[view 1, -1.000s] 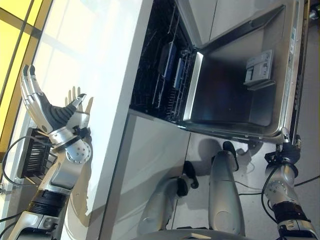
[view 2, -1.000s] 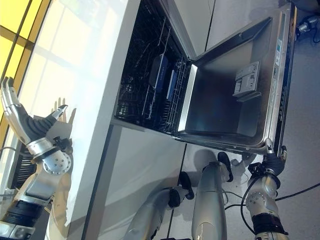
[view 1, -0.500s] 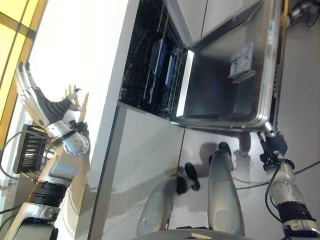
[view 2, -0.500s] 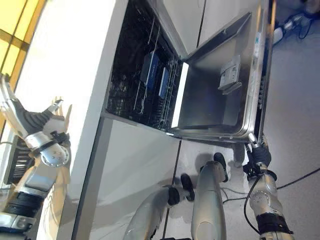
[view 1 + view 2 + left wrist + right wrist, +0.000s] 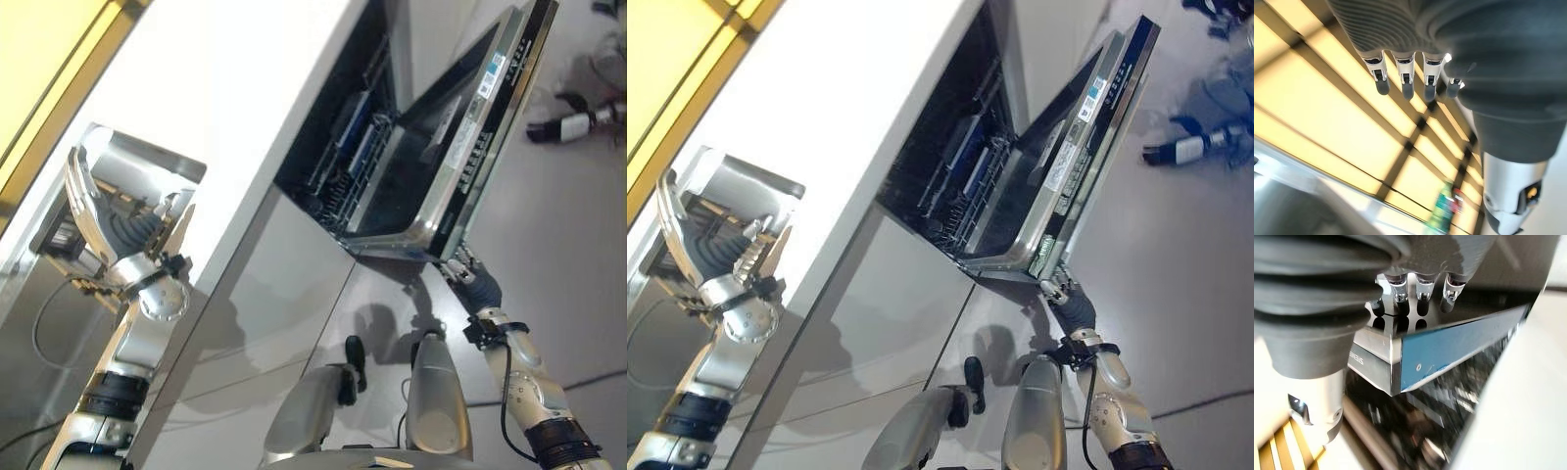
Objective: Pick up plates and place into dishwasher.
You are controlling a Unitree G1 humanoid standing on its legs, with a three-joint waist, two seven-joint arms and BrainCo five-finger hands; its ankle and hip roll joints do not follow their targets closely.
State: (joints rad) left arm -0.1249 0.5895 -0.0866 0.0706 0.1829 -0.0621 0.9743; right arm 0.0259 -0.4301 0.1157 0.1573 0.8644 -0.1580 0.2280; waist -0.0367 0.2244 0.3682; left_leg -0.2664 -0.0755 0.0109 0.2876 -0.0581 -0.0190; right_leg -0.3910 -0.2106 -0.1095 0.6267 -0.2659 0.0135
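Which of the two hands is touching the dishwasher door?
The right hand: its fingers press the lower corner of the dishwasher door. The left hand is raised, open, above the counter.

White counter (image 5: pixel 245 108), sink (image 5: pixel 127 181) set into its top. Dishwasher rack (image 5: pixel 965 191) below holds upright blue plates (image 5: pixel 364 147).

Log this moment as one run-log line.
right hand: straight fingers on dishwasher door corner | door: partly raised | plates: racked inside | left hand: open, raised by counter
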